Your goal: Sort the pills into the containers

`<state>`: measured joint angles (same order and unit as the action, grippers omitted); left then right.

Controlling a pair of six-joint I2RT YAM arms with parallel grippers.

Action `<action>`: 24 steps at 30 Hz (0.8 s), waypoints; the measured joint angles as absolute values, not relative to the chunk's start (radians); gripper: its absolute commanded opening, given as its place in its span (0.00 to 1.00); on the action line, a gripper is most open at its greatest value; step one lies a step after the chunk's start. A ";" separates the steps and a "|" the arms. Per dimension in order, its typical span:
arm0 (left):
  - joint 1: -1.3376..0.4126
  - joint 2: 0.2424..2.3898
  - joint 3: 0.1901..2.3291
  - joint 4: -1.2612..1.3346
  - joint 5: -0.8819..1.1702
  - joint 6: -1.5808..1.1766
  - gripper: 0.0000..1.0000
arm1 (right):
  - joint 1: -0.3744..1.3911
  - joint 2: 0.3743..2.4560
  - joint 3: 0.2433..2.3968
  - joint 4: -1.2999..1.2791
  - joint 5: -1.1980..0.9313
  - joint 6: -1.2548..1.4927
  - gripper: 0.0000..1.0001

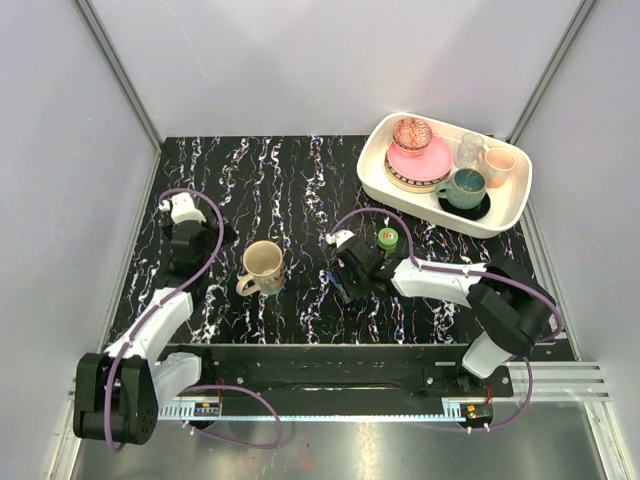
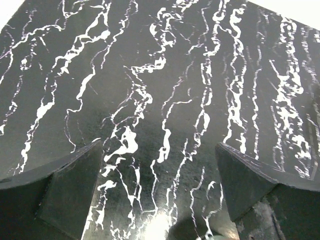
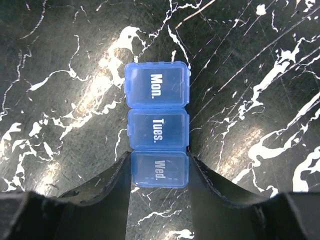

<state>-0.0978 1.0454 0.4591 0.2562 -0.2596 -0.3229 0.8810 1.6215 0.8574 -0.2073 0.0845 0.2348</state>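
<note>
From above, my left gripper [image 1: 190, 240] hangs over the tabletop's [image 1: 290, 180] left side and my right gripper [image 1: 345, 285] near its middle, right of the mug [image 1: 263, 267]; the left wrist shows fingers spread wide; the right wrist shows fingers pinching the pill box's [image 3: 157, 130] "Wed." end.

White print is read on three lids of the blue pill box [image 3: 157, 125]: "Mon." farthest, "Tues." in the middle, "Wed." nearest, fainter.

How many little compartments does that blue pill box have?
3 on the pill box: Mon. farthest, Tues. middle, Wed. nearest, flanked by the right hand. None looks hidden.
</note>
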 measured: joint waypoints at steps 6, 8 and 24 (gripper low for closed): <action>-0.133 0.920 0.513 0.144 -0.209 -0.418 0.95 | 0.882 1.481 0.855 -0.257 0.085 0.237 0.39; -0.169 0.873 0.531 0.109 -0.193 -0.467 0.94 | 0.883 1.384 0.854 -0.276 0.085 0.241 0.39; -0.609 1.031 0.800 -0.072 0.096 -0.654 0.96 | 0.931 1.015 0.877 -0.399 0.061 0.266 0.37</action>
<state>-0.6094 1.0313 0.7998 -0.0723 0.0959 -0.6537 0.9310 1.0153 0.8768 -0.3988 0.0612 0.2665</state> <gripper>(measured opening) 0.952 0.497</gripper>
